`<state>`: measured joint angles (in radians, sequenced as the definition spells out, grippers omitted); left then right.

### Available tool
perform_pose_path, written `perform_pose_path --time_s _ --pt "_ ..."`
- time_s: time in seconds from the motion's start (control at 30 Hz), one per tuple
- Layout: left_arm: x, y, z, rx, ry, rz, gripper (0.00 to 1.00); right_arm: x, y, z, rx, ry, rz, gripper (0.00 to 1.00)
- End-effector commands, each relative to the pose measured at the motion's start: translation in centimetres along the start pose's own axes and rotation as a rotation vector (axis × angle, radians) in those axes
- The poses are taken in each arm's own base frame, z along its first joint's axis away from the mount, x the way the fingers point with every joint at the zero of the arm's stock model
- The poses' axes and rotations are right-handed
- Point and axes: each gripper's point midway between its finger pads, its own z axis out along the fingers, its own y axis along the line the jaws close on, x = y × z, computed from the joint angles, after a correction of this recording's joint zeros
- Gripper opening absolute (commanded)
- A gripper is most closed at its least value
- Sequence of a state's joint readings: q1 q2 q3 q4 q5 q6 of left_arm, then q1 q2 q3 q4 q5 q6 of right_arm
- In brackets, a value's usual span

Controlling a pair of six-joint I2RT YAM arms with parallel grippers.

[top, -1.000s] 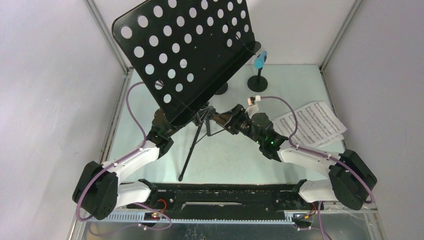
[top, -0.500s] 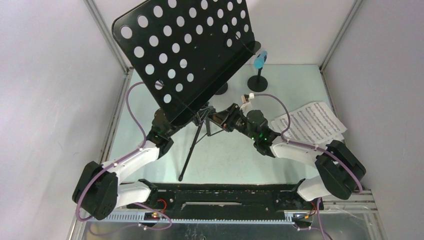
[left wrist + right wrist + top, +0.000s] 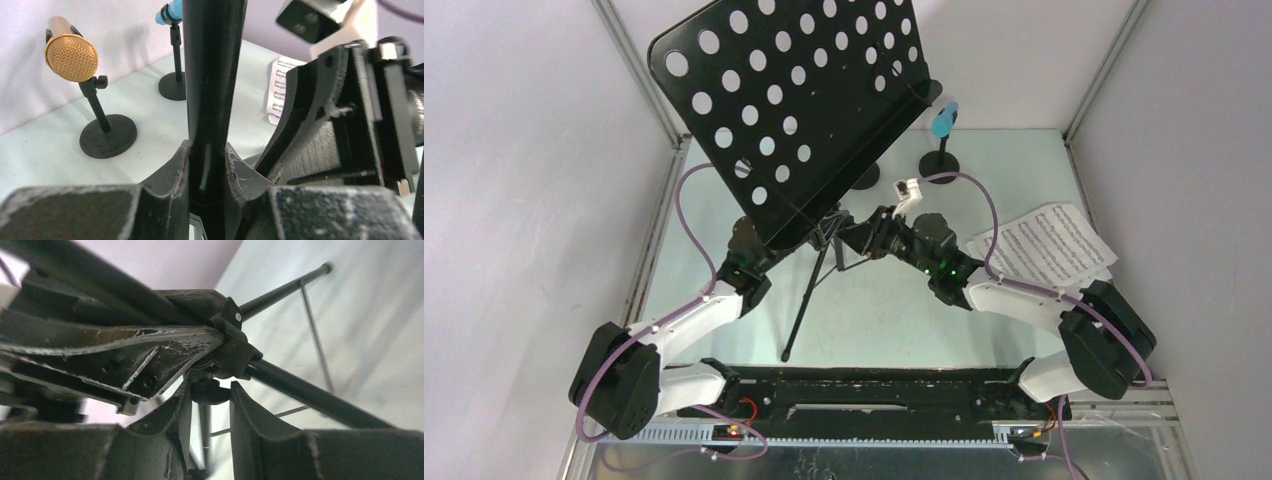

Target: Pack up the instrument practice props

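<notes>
Since a second ago the right gripper (image 3: 209, 387) has slid toward 9 o'clock and narrowed around the knob (image 3: 211, 395) of the rack (image 3: 794, 110); I cannot tell if it pinches. Meanwhile the left gripper (image 3: 206, 146) clamps the pole (image 3: 212, 75). That rack stands at centre. At 3 o'clock lie the pages (image 3: 1044, 248), their printed staves too small to read, with the blue mic (image 3: 942, 120) at 1.

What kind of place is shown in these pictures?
Probably a robot test cell: plain white walls between metal posts, left arm and right arm bolted to a pale table, a music stand as prop.
</notes>
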<state>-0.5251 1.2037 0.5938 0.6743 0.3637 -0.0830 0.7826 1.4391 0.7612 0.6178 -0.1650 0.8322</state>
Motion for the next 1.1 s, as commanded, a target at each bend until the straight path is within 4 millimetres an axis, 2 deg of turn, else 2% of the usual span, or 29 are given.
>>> perform_pose_path --time_s 0.0,0.13,0.23,0.37,0.47,0.53,0.63,0.67,0.73,0.77,0.8,0.9,1.07 --pt "9.7 -3.1 -2.1 0.1 0.34 -0.151 0.0 0.7 1.9 0.4 -0.003 0.041 -0.623 0.0" --pt "9.6 -3.2 -2.2 0.098 0.338 -0.148 0.0 3.3 2.4 -0.4 0.011 0.12 -1.161 0.0" --pt "9.7 -3.2 -2.1 0.099 0.34 -0.148 0.0 4.8 1.0 -0.6 0.085 0.198 -1.534 0.0" --pt "9.8 -3.2 -2.1 0.101 0.345 -0.147 0.0 5.3 -1.6 -0.6 0.276 0.291 -1.863 0.0" --pt "9.8 -3.2 -2.2 0.095 0.344 -0.143 0.0 4.8 -2.6 -0.3 0.392 0.288 -1.977 0.0" --pt "9.8 -3.2 -2.2 0.093 0.345 -0.142 0.0 4.4 -2.0 -0.2 0.415 0.244 -1.96 0.0" --pt "9.9 -3.0 -2.2 0.083 0.348 -0.14 0.0 3.4 -0.1 -0.1 0.382 0.145 -1.858 0.0" --pt "9.9 -2.9 -2.2 0.079 0.345 -0.14 0.0 2.9 0.8 -0.3 0.373 0.108 -1.821 0.15" --pt "9.9 -2.8 -2.2 0.069 0.344 -0.138 0.0 2.1 2.2 -0.5 0.362 0.024 -1.751 0.74" --pt "9.9 -2.7 -2.2 0.069 0.345 -0.138 0.0 1.6 2.8 -0.7 0.36 -0.022 -1.728 0.88" --pt "10.0 -2.7 -2.2 0.068 0.347 -0.139 0.01 1.4 3.3 -0.9 0.357 -0.051 -1.709 0.95" --pt "9.9 -2.7 -2.3 0.068 0.345 -0.138 0.01 0.8 4.0 -1.9 0.347 -0.108 -1.599 0.99" --pt "9.8 -2.6 -2.4 0.059 0.341 -0.132 0.02 -0.7 4.2 -4.5 0.207 -0.257 -1.153 0.99"
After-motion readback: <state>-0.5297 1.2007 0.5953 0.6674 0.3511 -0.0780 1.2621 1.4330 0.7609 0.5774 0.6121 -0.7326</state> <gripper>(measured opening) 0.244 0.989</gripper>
